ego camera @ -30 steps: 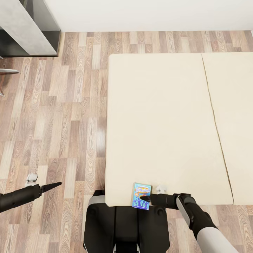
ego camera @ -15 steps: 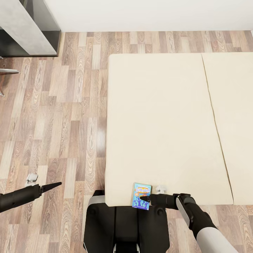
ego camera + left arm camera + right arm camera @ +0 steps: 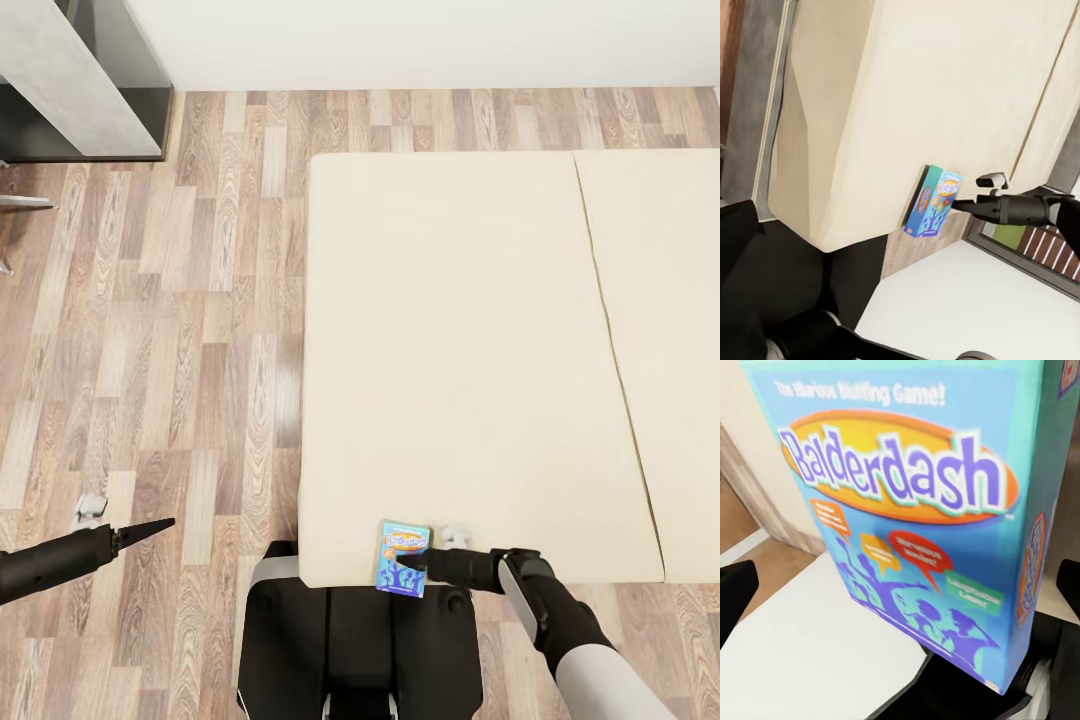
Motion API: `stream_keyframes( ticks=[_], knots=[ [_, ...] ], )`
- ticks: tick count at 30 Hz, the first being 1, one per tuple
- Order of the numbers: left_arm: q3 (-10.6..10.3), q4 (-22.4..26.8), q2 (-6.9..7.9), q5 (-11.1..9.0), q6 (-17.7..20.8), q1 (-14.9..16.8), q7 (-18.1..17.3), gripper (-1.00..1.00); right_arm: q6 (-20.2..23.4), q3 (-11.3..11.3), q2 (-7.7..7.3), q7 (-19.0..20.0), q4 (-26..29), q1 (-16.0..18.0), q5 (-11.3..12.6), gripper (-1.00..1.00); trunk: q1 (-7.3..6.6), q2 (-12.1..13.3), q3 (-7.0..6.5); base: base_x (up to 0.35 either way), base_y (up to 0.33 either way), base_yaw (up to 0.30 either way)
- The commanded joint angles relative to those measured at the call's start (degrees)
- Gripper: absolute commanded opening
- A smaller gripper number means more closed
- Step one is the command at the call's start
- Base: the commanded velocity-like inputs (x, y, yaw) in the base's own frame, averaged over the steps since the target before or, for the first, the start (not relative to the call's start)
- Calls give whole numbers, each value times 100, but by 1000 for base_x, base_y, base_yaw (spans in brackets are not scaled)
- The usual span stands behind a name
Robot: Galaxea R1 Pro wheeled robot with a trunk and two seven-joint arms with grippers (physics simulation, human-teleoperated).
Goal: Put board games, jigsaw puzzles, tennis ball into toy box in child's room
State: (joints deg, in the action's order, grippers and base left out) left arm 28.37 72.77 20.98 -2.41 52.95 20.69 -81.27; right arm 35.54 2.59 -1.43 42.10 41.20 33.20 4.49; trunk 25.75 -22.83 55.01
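**Blue game box at bed edge, right arm on it**

Wood-plank floor [image 3: 180, 330] fills the left half of the head view; the bed [image 3: 450, 340] with its beige cover takes centre and right. My base [image 3: 350, 640] sits bottom centre. The blue board game [image 3: 403, 557] lies at the bed's near edge, bottom centre, overhanging it. My right gripper [image 3: 418, 563] meets its right side; I can't tell whether the jaws are clamped or apart. My left gripper [image 3: 160, 525], lower left over floor, looks wide open and empty. I judge the box a light, stiff cardboard with a slick print; I'd pinch across the thin edges, at the overhang.
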Motion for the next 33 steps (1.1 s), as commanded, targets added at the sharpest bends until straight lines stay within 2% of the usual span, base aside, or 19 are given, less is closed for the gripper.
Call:
stream_keyframes(
  ticks=[1, 14, 33],
  knots=[
    [1, 1, 7, -5, 58, 2, -18, 100, 49, 7, 10, -2, 2, -3, 44, 100, 3, -9, 5, 0, 0, 0],
    [1, 1, 29, -5, 49, 2, -20, 100, 57, 5, 67, 0, 2, -10, 34, 100, 3, -9, -3, 0, 0, 0],
    [1, 1, 36, -5, 48, -2, -36, 100, 86, 6, 75, 0, 126, 19, 35, 100, 3, -9, -66, 0, 0, 0]
  ],
)
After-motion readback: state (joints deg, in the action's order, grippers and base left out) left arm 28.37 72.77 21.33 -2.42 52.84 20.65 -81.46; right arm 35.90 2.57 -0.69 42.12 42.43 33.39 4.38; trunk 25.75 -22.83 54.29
